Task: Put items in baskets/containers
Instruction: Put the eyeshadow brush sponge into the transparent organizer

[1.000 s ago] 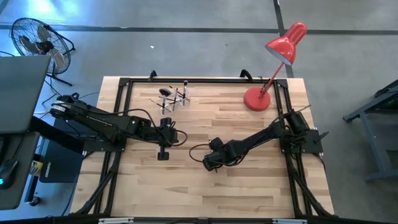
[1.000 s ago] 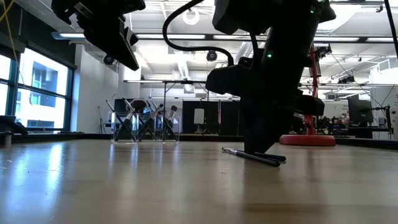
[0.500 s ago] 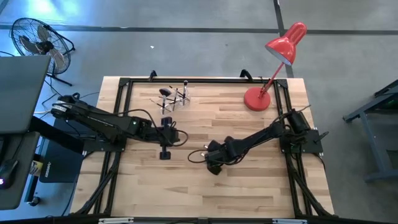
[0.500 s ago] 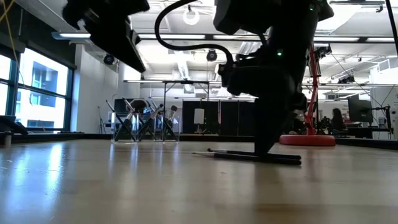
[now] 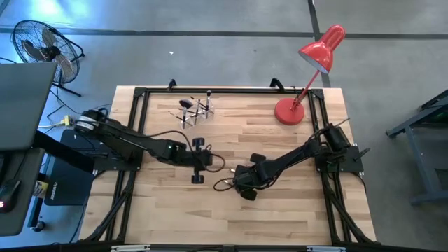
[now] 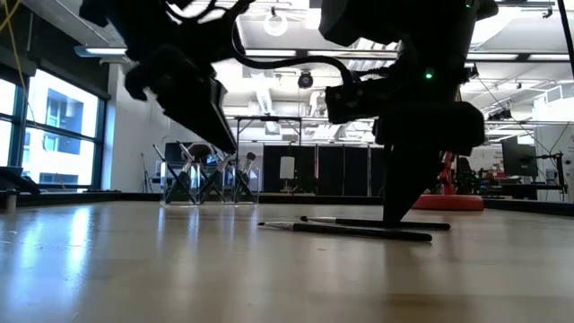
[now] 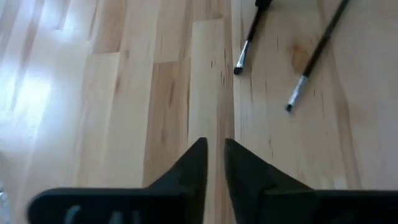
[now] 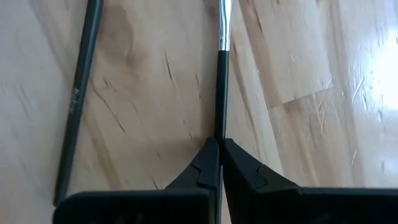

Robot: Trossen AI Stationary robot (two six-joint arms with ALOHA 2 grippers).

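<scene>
2 arms mid-table, red lamp [image 5: 308, 77], fan [image 5: 42, 45]

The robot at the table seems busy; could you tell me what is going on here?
The right gripper is down at the wooden table, shut on a slim makeup brush, while a second brush lies loose beside it. The left gripper hovers nearby over the tabletop, fingers slightly apart and empty. The clear holder near the far edge already has several brushes standing in it. A red lamp stands at the far right corner.

Two slim dark brushes [image 6: 359, 231] flat mid-table; others upright in clear holder [image 6: 199, 184].
</scene>
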